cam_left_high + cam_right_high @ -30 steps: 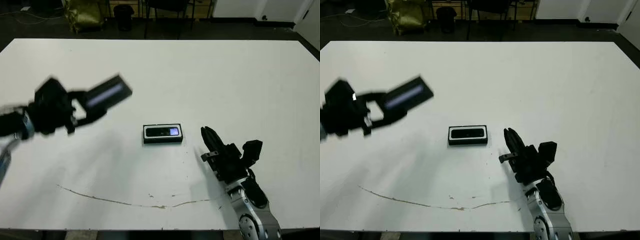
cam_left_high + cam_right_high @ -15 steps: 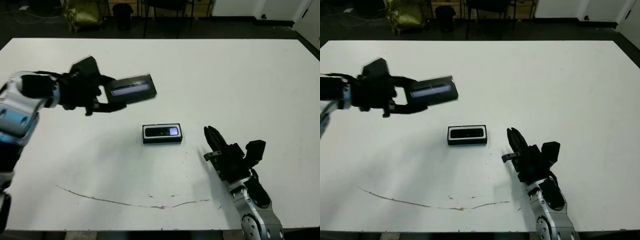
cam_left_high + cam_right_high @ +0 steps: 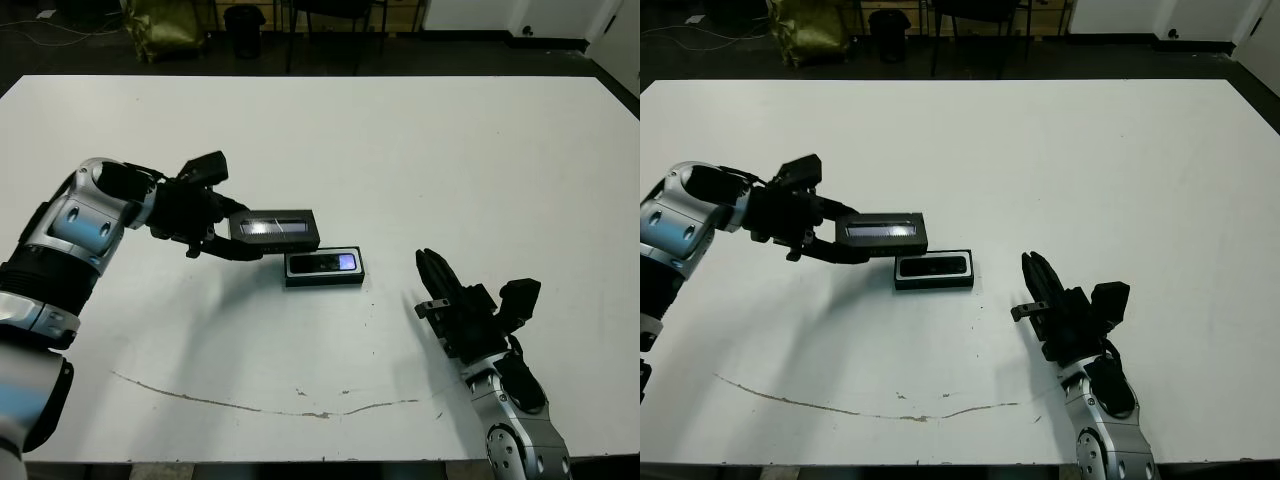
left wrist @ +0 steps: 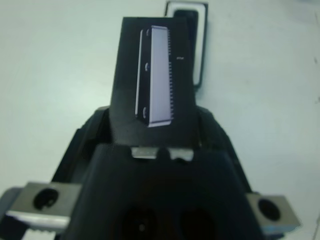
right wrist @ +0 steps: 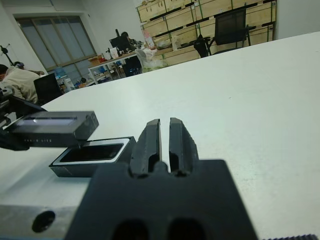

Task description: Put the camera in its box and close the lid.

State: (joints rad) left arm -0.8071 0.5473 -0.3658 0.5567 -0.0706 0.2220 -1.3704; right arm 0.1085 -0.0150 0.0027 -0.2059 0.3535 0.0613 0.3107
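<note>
The box (image 3: 325,268), a shallow black tray with a white rim, lies at mid-table with the camera (image 3: 326,263) inside it, glossy face up. My left gripper (image 3: 233,233) is shut on one end of the lid (image 3: 275,228), a black cover with a pale glossy strip. The lid hangs level just above the table, and its far end overlaps the box's left corner. In the left wrist view the lid (image 4: 155,85) hides most of the box (image 4: 199,35). My right gripper (image 3: 432,276) rests shut to the right of the box, holding nothing.
A thin brown line (image 3: 260,405) runs across the table near its front edge. A yellow bag (image 3: 170,25) and chair legs stand past the far edge. In the right wrist view a person (image 5: 17,80) sits at a desk far beyond the table.
My left arm has carried the lid rightward and down, from high over the table's left to just beside and over the box. The right gripper has barely moved.
</note>
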